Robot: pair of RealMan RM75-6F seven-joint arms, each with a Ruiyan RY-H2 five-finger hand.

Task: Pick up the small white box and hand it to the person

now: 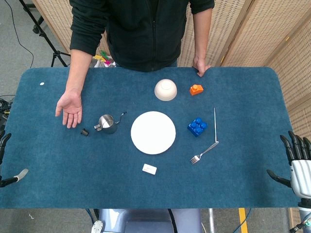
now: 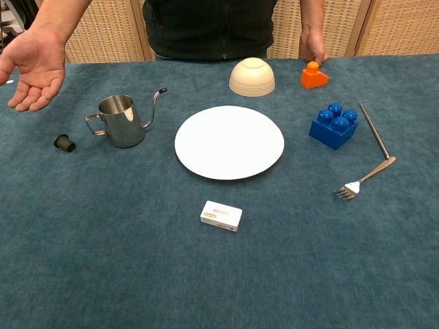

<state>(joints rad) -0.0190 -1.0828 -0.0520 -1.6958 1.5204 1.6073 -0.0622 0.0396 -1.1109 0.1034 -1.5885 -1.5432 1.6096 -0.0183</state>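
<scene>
The small white box (image 1: 149, 169) (image 2: 221, 215) lies flat on the blue table just in front of the white plate (image 1: 153, 132) (image 2: 229, 141). The person stands at the far side with an open palm (image 1: 70, 108) (image 2: 33, 68) held out over the table's left part. My left hand (image 1: 4, 165) shows only at the left edge of the head view, fingers spread and holding nothing. Low at the right edge, my right hand (image 1: 297, 158) stands with fingers apart and empty. Both hands are far from the box, and neither appears in the chest view.
A steel pitcher (image 1: 107, 123) (image 2: 121, 120) and a small black cap (image 1: 84, 131) (image 2: 64, 142) sit left of the plate. An upturned cream bowl (image 1: 165, 90), an orange block (image 1: 196, 89), a blue brick (image 1: 197, 126), a fork (image 1: 204, 152) and a thin rod (image 1: 214, 124) lie right.
</scene>
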